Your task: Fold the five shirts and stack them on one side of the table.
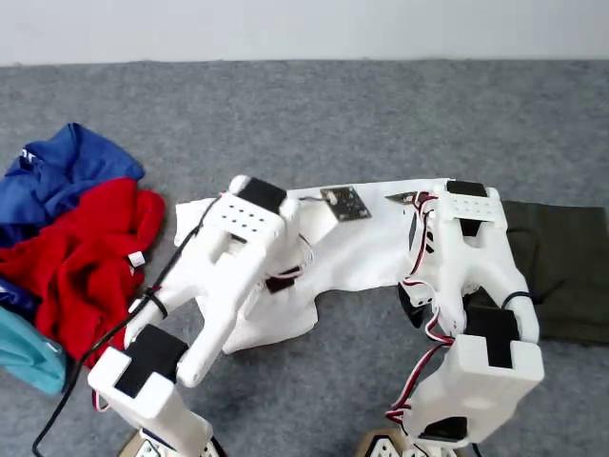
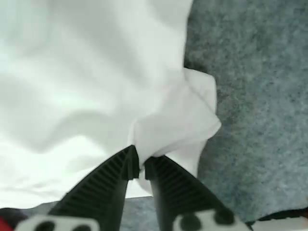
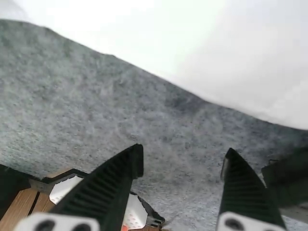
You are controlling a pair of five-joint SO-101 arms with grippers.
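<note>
Pinching white shirt point(image 2: 96, 72), right jaws apart

A grey felt table cover point(image 3: 96, 96) lies under the right gripper point(image 3: 184, 151) and spreads out ahead of it. A strip of light wooden surface point(image 3: 17, 209) shows behind that gripper, at the cover's edge. A plain white wall point(image 1: 304, 29) stands far ahead, beyond the cover.

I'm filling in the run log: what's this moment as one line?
left pincer: shut on white shirt | right pincer: open over grey mat | heaped: red shirt, blue shirt
</note>
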